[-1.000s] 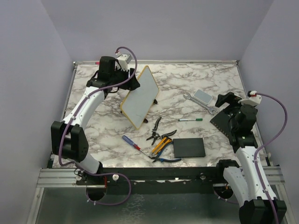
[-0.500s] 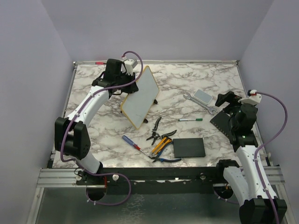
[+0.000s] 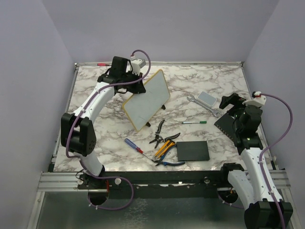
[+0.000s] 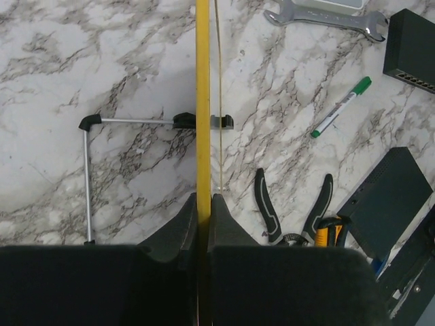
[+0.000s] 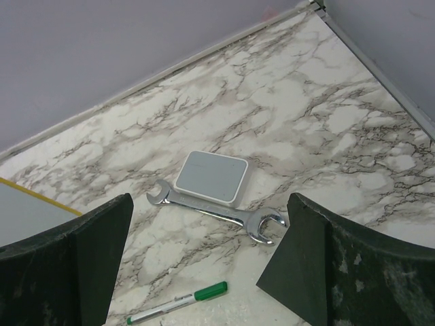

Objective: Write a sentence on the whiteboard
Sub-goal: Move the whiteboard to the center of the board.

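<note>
The whiteboard (image 3: 146,100), white with a thin yellow frame, stands tilted on its small dark feet at the back left of the marble table. My left gripper (image 3: 137,88) is shut on its upper left edge. In the left wrist view the yellow frame (image 4: 202,81) runs edge-on between the pinching fingers of that gripper (image 4: 203,204). No sentence shows on the white face. My right gripper (image 3: 233,101) hovers open at the right, and the right wrist view shows this gripper (image 5: 211,231) with nothing between its fingers. A green-capped marker (image 3: 194,122) (image 5: 178,304) lies on the table below it.
A wrench (image 3: 202,106) and a grey-blue block (image 3: 206,98) lie right of the board. Pliers (image 3: 159,131), orange-handled cutters (image 3: 164,148), a screwdriver (image 3: 134,145) and a flat black pad (image 3: 192,150) lie near the front. A black box (image 3: 228,125) sits under the right arm.
My left gripper has moved right and shut on the whiteboard's edge. The board has swung, its upper end now further right. The right arm has not moved.
</note>
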`<state>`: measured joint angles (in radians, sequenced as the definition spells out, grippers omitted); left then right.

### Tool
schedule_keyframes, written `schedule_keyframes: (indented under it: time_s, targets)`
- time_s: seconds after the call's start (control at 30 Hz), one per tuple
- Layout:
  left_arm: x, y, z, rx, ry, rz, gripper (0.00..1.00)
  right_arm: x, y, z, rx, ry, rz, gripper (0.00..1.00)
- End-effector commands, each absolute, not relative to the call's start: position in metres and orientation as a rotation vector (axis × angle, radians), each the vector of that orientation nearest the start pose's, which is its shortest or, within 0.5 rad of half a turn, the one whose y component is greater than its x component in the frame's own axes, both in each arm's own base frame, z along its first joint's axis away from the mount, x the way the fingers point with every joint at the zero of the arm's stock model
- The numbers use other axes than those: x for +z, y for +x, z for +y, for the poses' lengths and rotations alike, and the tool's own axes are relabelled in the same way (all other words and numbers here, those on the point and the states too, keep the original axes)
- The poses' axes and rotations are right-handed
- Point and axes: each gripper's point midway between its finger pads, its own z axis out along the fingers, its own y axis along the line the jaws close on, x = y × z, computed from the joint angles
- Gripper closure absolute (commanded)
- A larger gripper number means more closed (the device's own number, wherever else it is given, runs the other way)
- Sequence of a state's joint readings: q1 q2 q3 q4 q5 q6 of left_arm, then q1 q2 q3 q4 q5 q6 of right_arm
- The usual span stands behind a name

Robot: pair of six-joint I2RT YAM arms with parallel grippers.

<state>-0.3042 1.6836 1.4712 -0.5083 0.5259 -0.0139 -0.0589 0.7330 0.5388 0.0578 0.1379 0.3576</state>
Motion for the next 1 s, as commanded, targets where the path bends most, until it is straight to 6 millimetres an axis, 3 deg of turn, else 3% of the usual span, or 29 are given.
schedule_keyframes:
  time_s: [0.0, 0.47, 0.77, 0.97]
  targets:
    - [0.189, 0.383, -0.250, -0.861, 0.834, 2.233, 1.00, 0.240, 0.318, -0.025, 0.124, 0.435, 1.643, 0.01]
    - [0.159, 0.359, -0.317, -1.035, 1.229, 2.234, 1.00, 0.237, 0.319, -0.025, 0.124, 0.436, 1.658, 0.01]
    - [0.147, 0.357, -0.336, -1.126, 1.356, 2.218, 1.00, 0.234, 0.321, -0.024, 0.129, 0.437, 1.671, 0.01]
    - [0.139, 0.361, -0.339, -1.134, 1.371, 2.226, 1.00, 0.232, 0.322, -0.021, 0.141, 0.424, 1.681, 0.01]
